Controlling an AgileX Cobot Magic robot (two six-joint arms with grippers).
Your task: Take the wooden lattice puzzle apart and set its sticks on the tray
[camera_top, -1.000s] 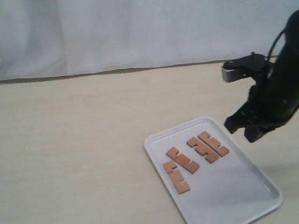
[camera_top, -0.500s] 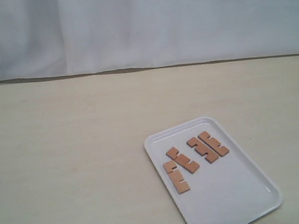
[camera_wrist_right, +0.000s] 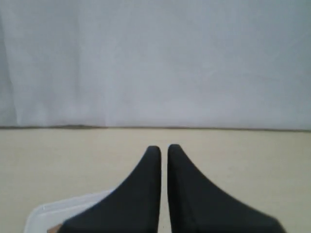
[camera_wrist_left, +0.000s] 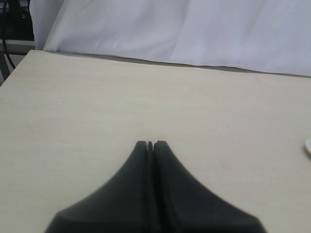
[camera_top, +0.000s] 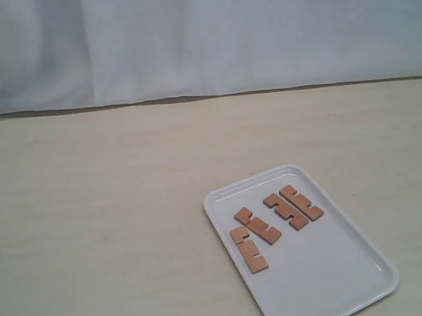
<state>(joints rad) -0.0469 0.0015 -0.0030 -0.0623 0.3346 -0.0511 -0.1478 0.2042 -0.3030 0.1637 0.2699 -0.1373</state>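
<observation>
White cloth (camera_top: 197,34) hanging behind pale table (camera_top: 88,218). We are seeing four sticks (camera_top: 278,221) lying apart, flat on tray (camera_top: 339,280), lattice fully undone. Left gripper (camera_wrist_left: 150,143) hovering over bare table, fingers pressed together; right gripper (camera_wrist_right: 164,148) showing narrow slit, empty.

Both grippers' jaws are smooth, black, tapering.

High exterior view over tray (camera_top: 364,293)
</observation>
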